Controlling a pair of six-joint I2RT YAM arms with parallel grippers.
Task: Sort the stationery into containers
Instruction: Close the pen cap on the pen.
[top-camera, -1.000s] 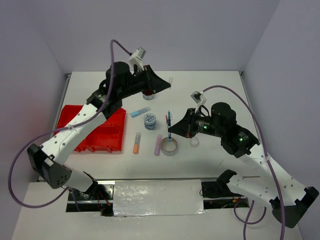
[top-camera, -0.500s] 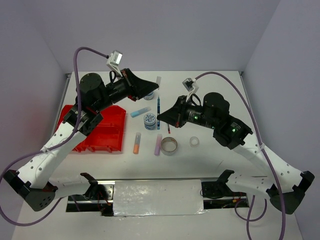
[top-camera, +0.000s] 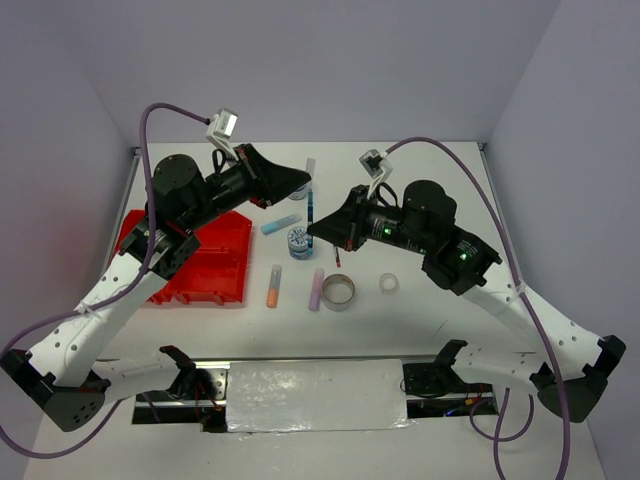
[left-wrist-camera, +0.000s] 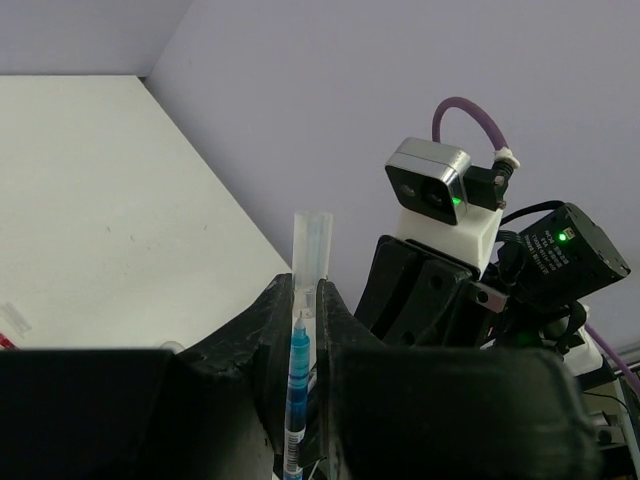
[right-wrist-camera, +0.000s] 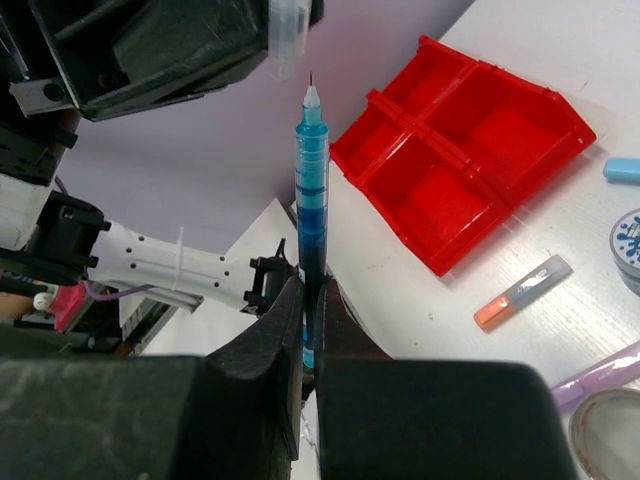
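The right gripper (right-wrist-camera: 310, 300) is clamping the teal pen (right-wrist-camera: 312, 180) by its lower barrel and is holding it off the table. The bare tip is leading, and the pen's long axis is pointing at the left gripper (top-camera: 303, 184). That gripper is pinching a clear cap (left-wrist-camera: 312, 240) just beyond the pen's tip, and the cap's length is running nearly along the pen's own line. (This is looking like a capping move before any drop-off.) The red tray (top-camera: 215, 262) is lying on the table well to the left of the pen and below it, on the left arm's side, so the left arm is sitting nearer to it.

The right wrist view is showing what matters most: the cap's open end is sitting slightly to one side of the pen's tip, near it but apart. The coming move is therefore calling for a small sideways correction before pushing along the axis. The left wrist view is overlapping cap and pen between its fingers, so that offset is not showing there. The top view is giving only the shared line.
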